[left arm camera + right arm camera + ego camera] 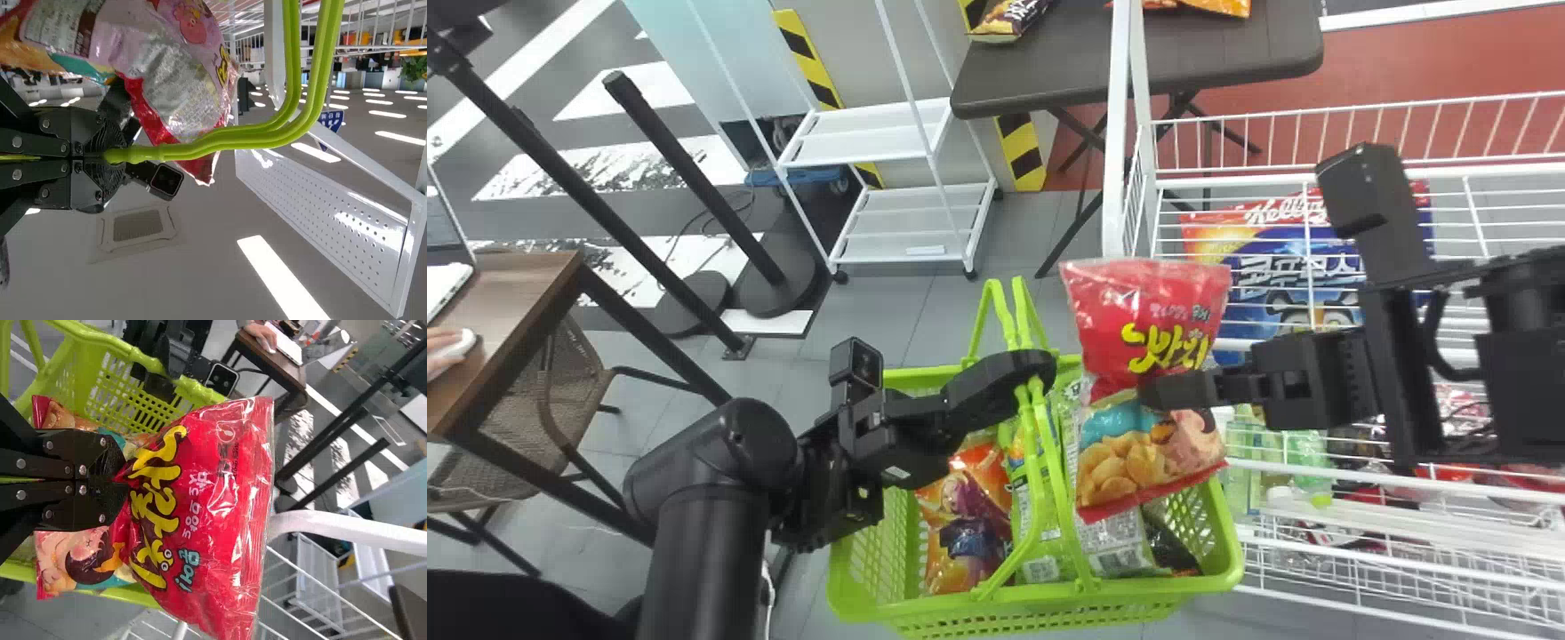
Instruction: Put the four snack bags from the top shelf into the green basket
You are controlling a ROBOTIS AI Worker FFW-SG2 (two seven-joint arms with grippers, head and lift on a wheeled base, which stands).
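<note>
Pinching crinkly red bag point(1147, 311), apparently above latticed green basket point(1138, 588)

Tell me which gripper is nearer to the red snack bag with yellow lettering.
The right. The right gripper is closed on the red snack bag; the left gripper is to the bag's left, holding the green basket handles.

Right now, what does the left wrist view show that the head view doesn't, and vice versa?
Left wrist view: ceiling vent, blue sign, ceiling light strip.
Head view: wooden desk, dark folding table, green basket's rim.
Both: left gripper closed on the green handles, plus snack packaging.
</note>
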